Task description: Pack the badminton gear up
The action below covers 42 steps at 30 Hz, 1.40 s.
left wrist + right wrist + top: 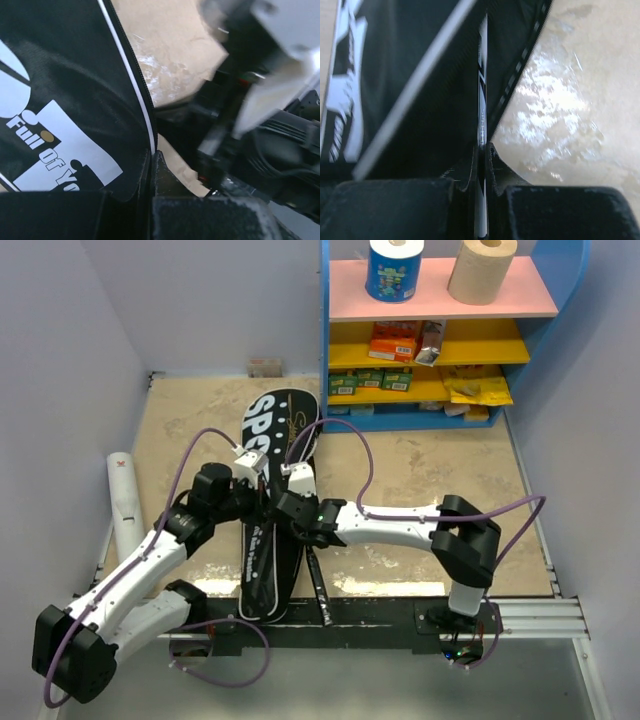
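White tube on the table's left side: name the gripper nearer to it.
Left. The left gripper, shut on the black cover at its edge, sits to the right of the white tube; the right gripper, shut on a racket shaft, is slightly farther right.

Pale lilac walls [60,340] close in the left, far and right sides. The table [450,460] has a mottled beige, stone-like top, and light from above leaves bright, glossy patches on it. At its far right corner stands a blue shelf unit [325,340]: a pink top shelf [440,302] carries a blue-wrapped paper roll [396,268] and a tan paper roll [482,268], and the yellow shelves [500,348] beneath hold orange packets [393,340] and yellow packets [478,390]. A silver rail [540,615] runs along the near edge
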Motion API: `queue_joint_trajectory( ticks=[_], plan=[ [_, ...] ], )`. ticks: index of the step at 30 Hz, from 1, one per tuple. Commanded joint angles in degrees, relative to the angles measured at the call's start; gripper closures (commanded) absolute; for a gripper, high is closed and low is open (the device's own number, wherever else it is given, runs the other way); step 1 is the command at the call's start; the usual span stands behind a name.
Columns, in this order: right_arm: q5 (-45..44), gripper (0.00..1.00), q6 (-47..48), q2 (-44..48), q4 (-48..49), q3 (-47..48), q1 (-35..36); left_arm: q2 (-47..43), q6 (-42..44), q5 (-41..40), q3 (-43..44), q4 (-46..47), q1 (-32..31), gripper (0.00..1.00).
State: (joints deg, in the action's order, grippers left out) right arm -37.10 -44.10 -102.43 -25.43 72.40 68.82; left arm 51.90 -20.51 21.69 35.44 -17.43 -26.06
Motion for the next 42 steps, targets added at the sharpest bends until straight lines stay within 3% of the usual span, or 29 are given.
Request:
queue_joint_trajectory(
  ticks=[1, 5, 14, 17, 18, 21, 26, 31, 35, 42],
  plan=[
    [-2.2, 1.0, 4.5, -0.3, 10.9, 3.0, -3.2, 0.2, -4.5, 3.0, -0.1, 6.0, -3.6, 1.0],
    [0.0, 1.0, 5.9, -0.3, 20.3, 0.6, -5.4, 0.7, -6.8, 3.7, -2.0, 8.9, -5.6, 1.0],
    [6.3, 1.0, 7.3, -1.9, 31.9, -4.3, -6.6, 1.8, -8.8, 4.0, -4.4, 12.5, -6.7, 1.0],
    [9.6, 0.87, 6.3, -0.1, 34.9, -9.0, -6.6, 1.9, -8.5, 3.4, -4.2, 12.4, -6.7, 1.0],
    [10.0, 0.78, 6.2, 1.4, 35.1, -9.8, -6.5, 1.9, -8.4, 3.1, -4.2, 12.2, -6.7, 1.0],
    [10.9, 0.61, 5.7, 5.6, 32.5, -12.8, -6.4, 2.1, -7.5, 2.0, -3.7, 11.5, -6.7, 1.0],
    [10.6, 0.51, 5.9, 15.3, 24.2, -18.9, -6.4, 3.1, -6.8, 1.4, -2.8, 11.5, -6.7, 1.0],
    [12.2, 0.47, 4.9, 30.9, 14.8, -24.6, -6.5, 4.0, -6.6, 1.2, -2.9, 12.1, -6.7, 1.0],
    [20.4, 0.48, 3.4, 40.3, 10.7, -30.7, -6.5, 4.3, -6.6, 1.4, -2.9, 12.9, -6.7, 1.0],
    [33.6, 0.49, 1.5, 46.6, 10.9, -37.4, -6.5, 3.6, -6.7, 2.0, -3.0, 13.2, -6.7, 1.0]
  ],
)
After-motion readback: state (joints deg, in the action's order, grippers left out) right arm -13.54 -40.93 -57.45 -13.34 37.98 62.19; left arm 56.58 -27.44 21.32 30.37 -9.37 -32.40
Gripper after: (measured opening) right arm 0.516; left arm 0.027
